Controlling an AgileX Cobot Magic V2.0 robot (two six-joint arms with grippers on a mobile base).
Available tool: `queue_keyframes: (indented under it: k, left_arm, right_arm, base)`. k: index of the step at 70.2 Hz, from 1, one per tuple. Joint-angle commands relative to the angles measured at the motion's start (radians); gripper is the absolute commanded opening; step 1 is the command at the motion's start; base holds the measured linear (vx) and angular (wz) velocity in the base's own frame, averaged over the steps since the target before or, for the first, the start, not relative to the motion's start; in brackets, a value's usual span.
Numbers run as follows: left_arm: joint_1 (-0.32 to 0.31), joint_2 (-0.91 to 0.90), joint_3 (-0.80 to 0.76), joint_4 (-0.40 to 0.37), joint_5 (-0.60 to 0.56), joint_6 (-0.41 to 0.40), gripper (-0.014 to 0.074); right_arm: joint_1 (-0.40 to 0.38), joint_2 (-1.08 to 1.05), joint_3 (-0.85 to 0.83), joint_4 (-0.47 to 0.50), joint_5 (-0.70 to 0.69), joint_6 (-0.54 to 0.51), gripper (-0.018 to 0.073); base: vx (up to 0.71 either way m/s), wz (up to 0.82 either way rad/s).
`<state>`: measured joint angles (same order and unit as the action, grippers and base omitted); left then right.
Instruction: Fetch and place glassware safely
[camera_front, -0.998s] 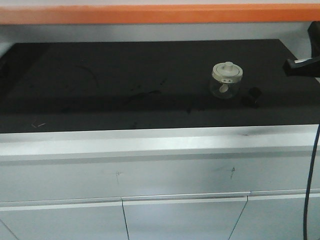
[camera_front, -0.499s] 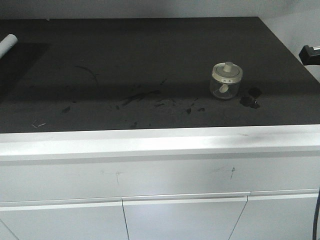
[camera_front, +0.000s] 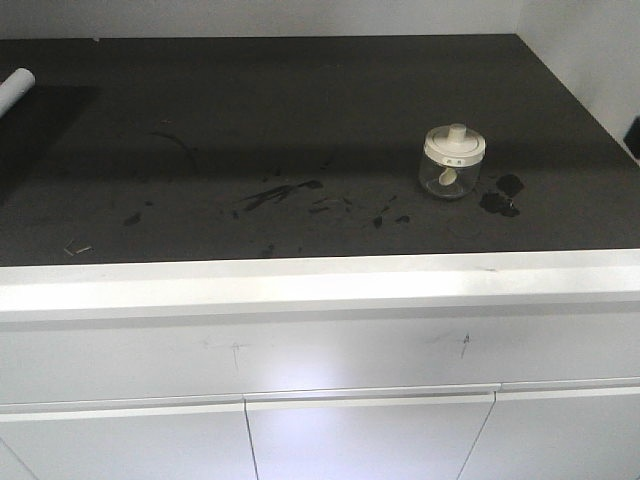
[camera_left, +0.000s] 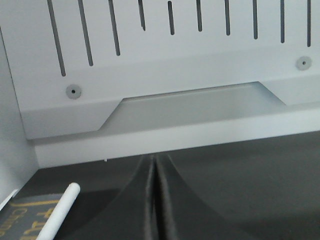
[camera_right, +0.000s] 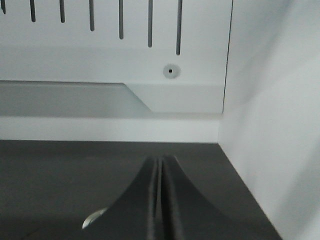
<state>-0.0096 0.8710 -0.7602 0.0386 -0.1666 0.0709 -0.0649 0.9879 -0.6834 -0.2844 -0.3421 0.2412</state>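
Note:
The glassware, a squat clear jar (camera_front: 454, 162) with a cream-white knobbed lid, stands upright on the right part of the black countertop (camera_front: 300, 120). Neither gripper touches it. In the left wrist view my left gripper (camera_left: 154, 164) is shut with nothing in it, its dark fingers pressed together above the counter and pointing at the back wall. My right gripper (camera_right: 161, 162) is likewise shut and empty, close to the right side wall. A pale curved sliver (camera_right: 94, 218) shows low to the left of its fingers, perhaps the jar's lid rim.
A white rolled tube (camera_front: 15, 88) lies at the counter's far left, also seen beside the left fingers (camera_left: 57, 212). Dark smears (camera_front: 285, 192) and a blotch (camera_front: 502, 197) mark the surface. A slotted white back panel (camera_left: 165, 60) and a right wall (camera_right: 275, 125) bound the space.
The orange band at the top left the front view a second ago and the tube came into view. The dark right gripper part at the right edge has since slid mostly out of frame. The jar stayed put.

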Motion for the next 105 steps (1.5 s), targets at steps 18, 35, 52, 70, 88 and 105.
queue_keyframes:
  k: [18, 35, 52, 70, 88, 105]
  left_arm:
    - [-0.006, -0.241, 0.156, -0.006, 0.031, -0.006, -0.0007]
    - [-0.006, -0.445, 0.330, -0.007, 0.161, -0.006, -0.0007]
    - [-0.006, -0.613, 0.452, -0.016, 0.267, -0.006, -0.0007]
    - [-0.006, -0.677, 0.480, -0.014, 0.298, -0.006, -0.0007]
    - [-0.006, -0.676, 0.480, -0.014, 0.299, -0.006, -0.0007]
    - [-0.006, -0.676, 0.480, -0.014, 0.299, -0.006, -0.0007]
  right_arm:
    - [0.002, -0.182, 0.125, -0.043, 0.008, 0.062, -0.0001]
    - [0.002, -0.304, 0.252, -0.043, 0.010, 0.068, -0.0001]
    - [0.002, -0.340, 0.309, -0.043, 0.033, 0.067, -0.0001]
    - [0.002, -0.340, 0.311, -0.043, 0.030, 0.067, -0.0001]
    - [0.019, -0.304, 0.311, -0.042, 0.016, 0.062, -0.0001]
    - [0.104, -0.148, 0.266, -0.042, -0.074, 0.054, 0.0012]
  base:
    - [0.00, 0.00]
    - [0.00, 0.00]
    - [0.00, 0.00]
    - [0.00, 0.00]
    - [0.00, 0.00]
    - [0.00, 0.00]
